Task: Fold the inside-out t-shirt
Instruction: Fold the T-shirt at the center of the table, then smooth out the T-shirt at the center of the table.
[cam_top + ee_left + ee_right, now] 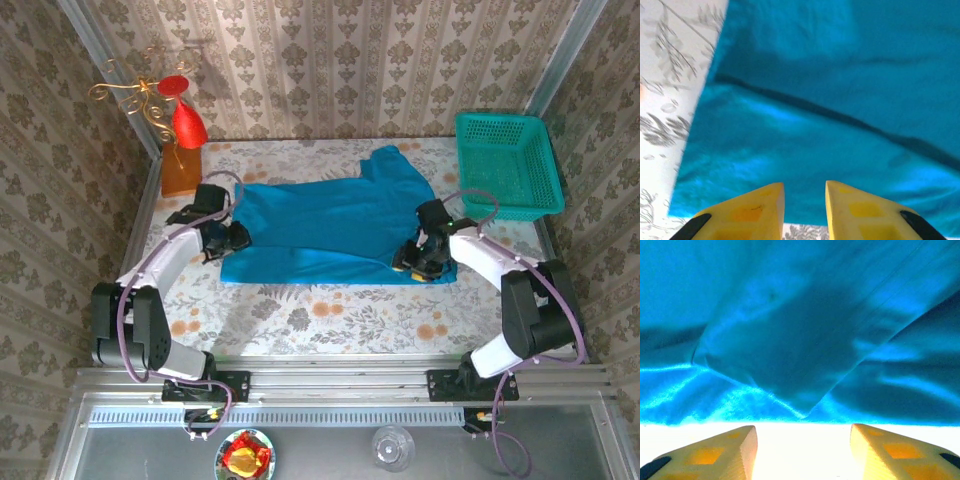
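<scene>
Two grippers are at opposite edges of a teal-blue short-sleeved soft cloth t-shirt point(340, 225), which is spread on the floral table point(300, 310) just beside the green mesh plastic basket point(470, 150). Top view: the left gripper point(232, 238) is at the shirt edge far from the basket, and the right gripper point(418, 258) is at the shirt corner on the basket side. Left wrist: yellow fingers point(765, 210) slightly apart, nothing between them, a cloth fold ahead. Right wrist: fingers point(730, 450) wide apart and empty, with rumpled cloth ahead.

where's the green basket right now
In the top view the green basket sits at the far right corner of the table, just right of the t-shirt and beyond the right arm.
</scene>
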### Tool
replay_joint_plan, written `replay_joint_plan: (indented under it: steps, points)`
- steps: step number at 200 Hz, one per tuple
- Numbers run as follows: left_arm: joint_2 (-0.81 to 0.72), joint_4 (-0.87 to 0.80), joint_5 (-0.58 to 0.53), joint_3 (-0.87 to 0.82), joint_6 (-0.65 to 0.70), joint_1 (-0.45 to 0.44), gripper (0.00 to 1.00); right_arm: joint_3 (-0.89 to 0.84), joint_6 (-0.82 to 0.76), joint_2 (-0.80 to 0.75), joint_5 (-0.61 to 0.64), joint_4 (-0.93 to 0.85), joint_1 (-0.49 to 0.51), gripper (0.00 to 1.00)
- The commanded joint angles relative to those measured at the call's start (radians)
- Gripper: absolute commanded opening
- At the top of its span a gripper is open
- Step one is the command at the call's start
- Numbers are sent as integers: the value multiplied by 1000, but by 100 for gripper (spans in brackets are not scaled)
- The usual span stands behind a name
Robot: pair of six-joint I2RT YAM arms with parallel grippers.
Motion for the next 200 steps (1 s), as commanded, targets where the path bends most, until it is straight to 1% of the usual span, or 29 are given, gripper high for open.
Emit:
replay_joint_plan:
  steps: [1, 21, 44, 65, 84, 108, 114, 143, 153, 161, 171, 178, 187, 200]
  points:
    - [-15, -7, 16, -46, -46, -31, 28, -18, 88, 23, -61, 100, 16, 53]
    - [-6, 14, 17, -73, -61, -50, 28, -20, 101, 41, -31, 118, 16, 54]
    - [5, 22, 19, -82, -65, -62, 28, -10, 108, 73, -31, 144, 16, 52]
    - [9, 23, 16, -80, -64, -64, 28, 3, 117, 100, -35, 162, 16, 45]
    - [10, 19, 15, -77, -61, -64, 27, 27, 122, 101, -28, 167, 16, 31]
    - [11, 18, 20, -75, -58, -64, 26, 107, 102, 111, -2, 147, 17, 4]
    - [13, 18, 26, -73, -58, -64, 25, 136, 90, 125, 10, 136, 16, 0]
    - [22, 11, 67, -52, -51, -70, 25, 322, 18, 239, 70, 54, 11, 0]
    - [31, 4, 78, -38, -44, -75, 25, 385, -13, 272, 92, 1, 13, 0]
    - [40, -2, 86, -26, -39, -81, 25, 431, -37, 291, 112, -32, 16, 8]
    - [54, -5, 98, -14, -33, -89, 25, 475, -63, 303, 132, -75, 17, 26]
    - [62, -6, 106, -6, -31, -95, 25, 487, -74, 301, 143, -96, 16, 34]
    - [75, -5, 111, 2, -28, -105, 24, 484, -84, 287, 157, -109, 14, 39]
    - [97, -1, 115, 12, -27, -119, 25, 458, -93, 255, 173, -120, 13, 41]
